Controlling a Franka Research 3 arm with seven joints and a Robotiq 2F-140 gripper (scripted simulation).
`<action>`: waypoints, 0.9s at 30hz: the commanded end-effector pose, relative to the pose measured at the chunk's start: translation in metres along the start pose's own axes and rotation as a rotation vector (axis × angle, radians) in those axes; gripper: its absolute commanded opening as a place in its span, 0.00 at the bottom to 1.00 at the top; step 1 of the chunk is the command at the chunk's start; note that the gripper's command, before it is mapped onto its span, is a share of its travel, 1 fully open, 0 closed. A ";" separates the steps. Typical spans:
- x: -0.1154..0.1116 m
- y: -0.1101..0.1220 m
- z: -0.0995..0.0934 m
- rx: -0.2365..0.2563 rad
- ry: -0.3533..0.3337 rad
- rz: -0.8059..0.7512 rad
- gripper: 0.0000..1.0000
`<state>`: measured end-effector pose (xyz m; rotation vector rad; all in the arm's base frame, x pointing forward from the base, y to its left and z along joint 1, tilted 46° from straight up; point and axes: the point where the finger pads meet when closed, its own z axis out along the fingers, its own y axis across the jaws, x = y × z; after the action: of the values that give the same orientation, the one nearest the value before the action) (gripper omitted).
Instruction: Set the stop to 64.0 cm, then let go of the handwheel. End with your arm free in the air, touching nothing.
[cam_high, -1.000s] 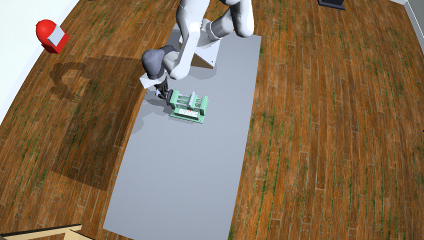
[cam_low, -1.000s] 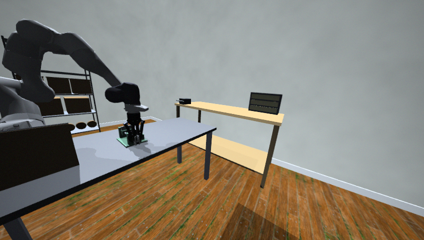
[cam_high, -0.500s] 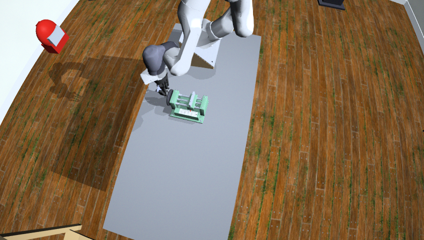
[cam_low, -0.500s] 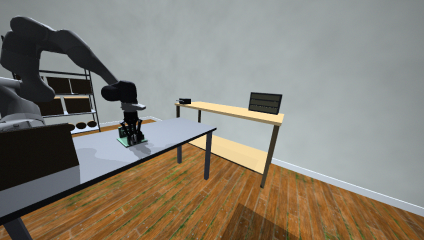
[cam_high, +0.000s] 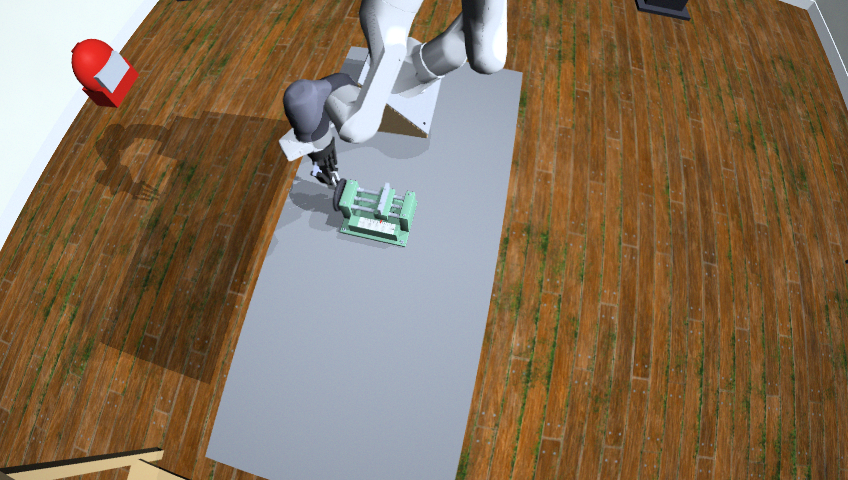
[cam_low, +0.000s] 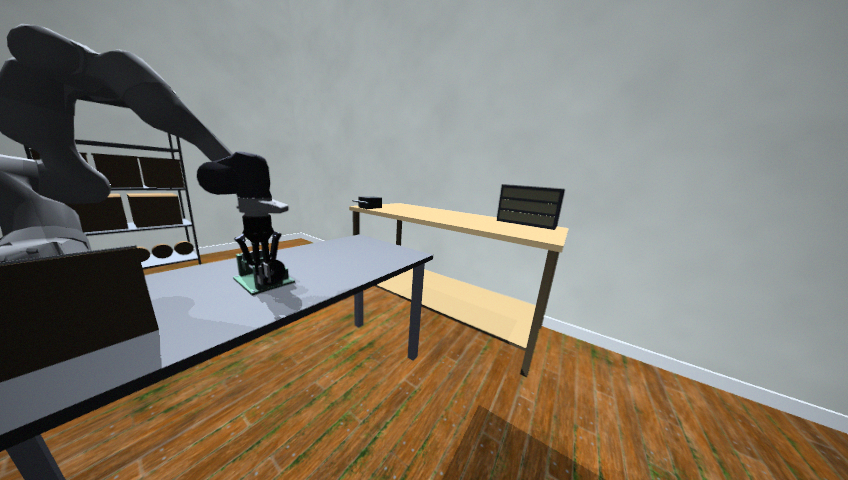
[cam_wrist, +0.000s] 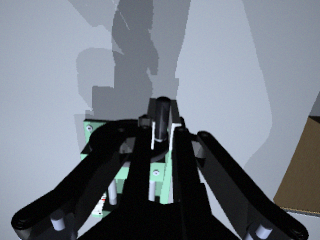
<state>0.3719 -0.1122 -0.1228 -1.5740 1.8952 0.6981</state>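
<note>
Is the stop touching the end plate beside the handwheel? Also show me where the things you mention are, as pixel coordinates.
Apart. The top view shows a gap between the stop (cam_high: 385, 201) and that end plate (cam_high: 349, 198) (cam_wrist: 159, 167), with rods (cam_high: 368, 209) (cam_wrist: 112, 192) spanning it.

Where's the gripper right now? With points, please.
In the top view, the gripper (cam_high: 336, 180) (cam_low: 266, 278) (cam_wrist: 162, 109) is at the green fixture's (cam_high: 374, 234) (cam_low: 246, 284) (cam_wrist: 120, 172) left end, beside the black handwheel (cam_high: 338, 196) (cam_wrist: 102, 135), its fingers closed on the wheel's knob (cam_wrist: 161, 117).
</note>
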 end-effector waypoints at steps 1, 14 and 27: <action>0.001 -0.003 -0.014 0.001 0.001 -0.005 0.04; 0.001 -0.021 -0.032 0.001 0.001 -0.005 0.04; 0.001 -0.046 -0.033 0.001 0.001 -0.005 0.04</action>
<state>0.4078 -0.1441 -0.0990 -1.5869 1.8824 0.6943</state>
